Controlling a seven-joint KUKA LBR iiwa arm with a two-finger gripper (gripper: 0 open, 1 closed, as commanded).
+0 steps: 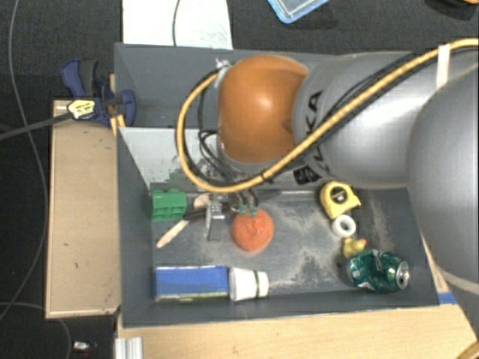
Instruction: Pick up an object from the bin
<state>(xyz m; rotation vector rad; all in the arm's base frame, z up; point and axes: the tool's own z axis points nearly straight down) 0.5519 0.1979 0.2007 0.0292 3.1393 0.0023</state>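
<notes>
My gripper (216, 221) hangs low in the middle of the bin, mostly hidden under the arm's wrist. Just right of it lies an orange-red toy fruit (253, 232) with a small green top, close to the gripper or touching it. To its left sits a green block (168, 204), with a pale wooden stick (175, 231) slanting below the block toward the gripper. I see nothing held.
A blue and white tube (206, 283) lies along the front wall. At the right are a yellow tape measure (338, 198), a white ring (344, 226), a small brass fitting (354, 246) and a crushed green can (377, 270). The arm covers the bin's back right.
</notes>
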